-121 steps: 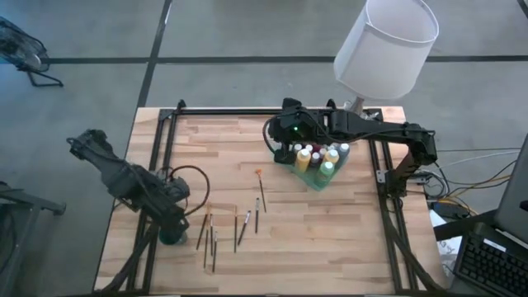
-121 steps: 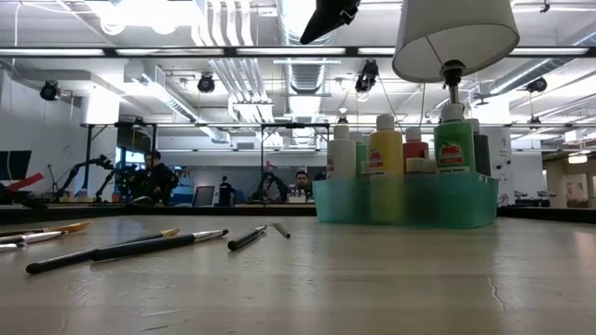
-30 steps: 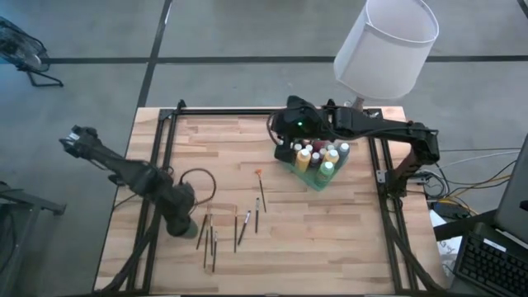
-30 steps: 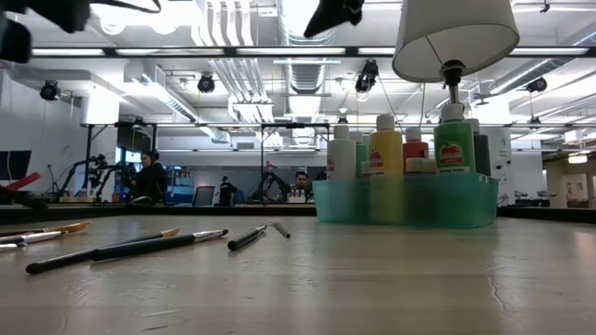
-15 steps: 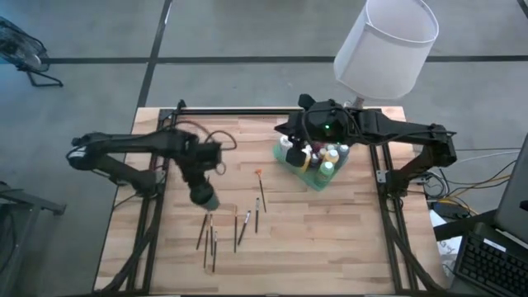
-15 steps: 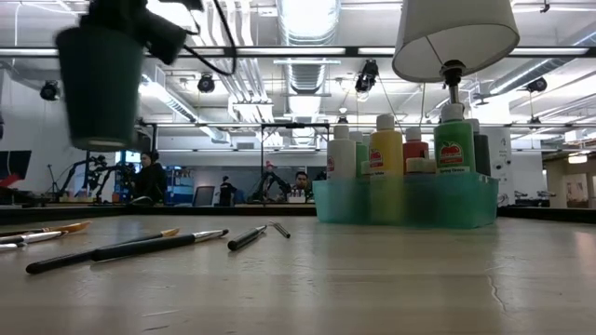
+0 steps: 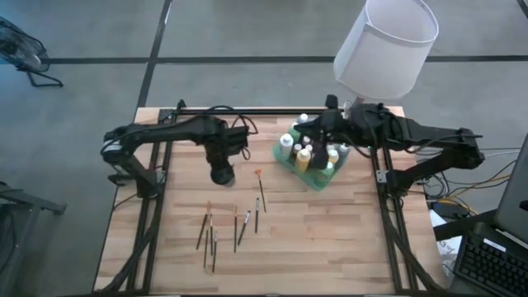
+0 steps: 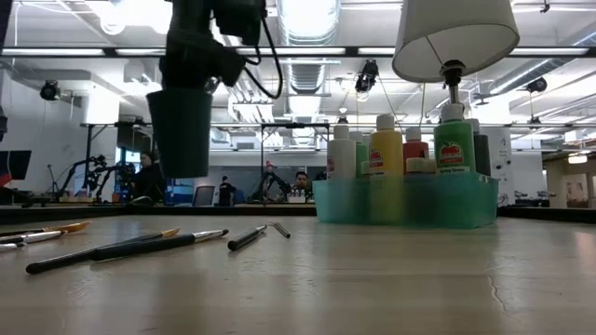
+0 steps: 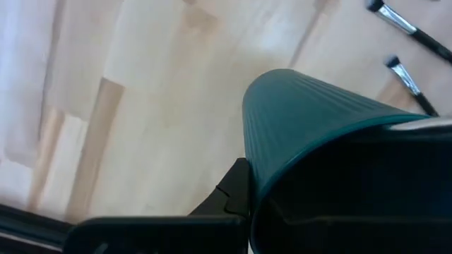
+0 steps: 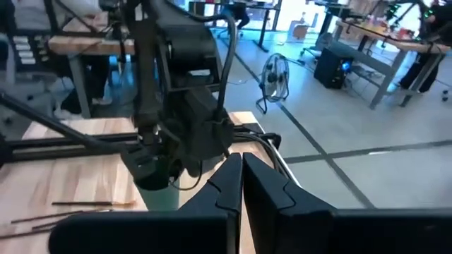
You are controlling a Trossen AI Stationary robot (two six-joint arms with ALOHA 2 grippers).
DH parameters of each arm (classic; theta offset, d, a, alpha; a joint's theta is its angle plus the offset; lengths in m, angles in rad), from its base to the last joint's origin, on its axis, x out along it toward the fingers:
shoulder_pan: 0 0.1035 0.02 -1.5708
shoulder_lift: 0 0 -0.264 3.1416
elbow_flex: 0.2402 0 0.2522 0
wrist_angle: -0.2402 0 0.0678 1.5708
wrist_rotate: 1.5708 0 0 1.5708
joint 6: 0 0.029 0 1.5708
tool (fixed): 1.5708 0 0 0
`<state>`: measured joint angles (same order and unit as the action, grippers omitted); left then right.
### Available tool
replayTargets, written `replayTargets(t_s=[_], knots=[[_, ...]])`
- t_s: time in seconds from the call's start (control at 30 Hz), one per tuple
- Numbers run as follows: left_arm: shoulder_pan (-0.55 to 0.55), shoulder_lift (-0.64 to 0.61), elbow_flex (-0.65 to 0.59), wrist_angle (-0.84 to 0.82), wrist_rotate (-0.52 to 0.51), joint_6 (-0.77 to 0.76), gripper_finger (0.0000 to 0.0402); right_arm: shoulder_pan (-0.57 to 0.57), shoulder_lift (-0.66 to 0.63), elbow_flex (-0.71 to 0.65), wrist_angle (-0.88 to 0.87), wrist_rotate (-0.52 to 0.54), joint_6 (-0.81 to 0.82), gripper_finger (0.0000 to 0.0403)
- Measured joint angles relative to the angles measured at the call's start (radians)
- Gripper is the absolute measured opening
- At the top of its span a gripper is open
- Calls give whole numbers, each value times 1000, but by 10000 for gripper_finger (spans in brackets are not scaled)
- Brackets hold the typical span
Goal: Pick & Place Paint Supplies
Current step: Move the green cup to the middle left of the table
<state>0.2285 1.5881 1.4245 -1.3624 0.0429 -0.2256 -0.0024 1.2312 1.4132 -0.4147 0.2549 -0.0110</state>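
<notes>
Paint supplies on the wooden surface (image 7: 330,239), two arms over it.

Left to right: the brushes (image 7: 213,235) are lying loose near the front; the left claw (image 7: 221,172) is hanging above the surface, clamped on a dark green cup (image 8: 180,130); the paint bottles (image 7: 312,155) are standing upright in a translucent green tray (image 8: 405,202) at the back right; the right claw (image 7: 307,132) is hovering high above the bottles, fingers pressed together, holding nothing.
</notes>
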Motion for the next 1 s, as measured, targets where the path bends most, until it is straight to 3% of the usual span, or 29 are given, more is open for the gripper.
replayTargets(t_s=[0.33,1.0], knots=[[29,84,-6,21,-25,44,4,0,-65,-85,9,11,39,8],[61,82,-144,168,73,116,4,0,-63,-95,53,10,27,8]])
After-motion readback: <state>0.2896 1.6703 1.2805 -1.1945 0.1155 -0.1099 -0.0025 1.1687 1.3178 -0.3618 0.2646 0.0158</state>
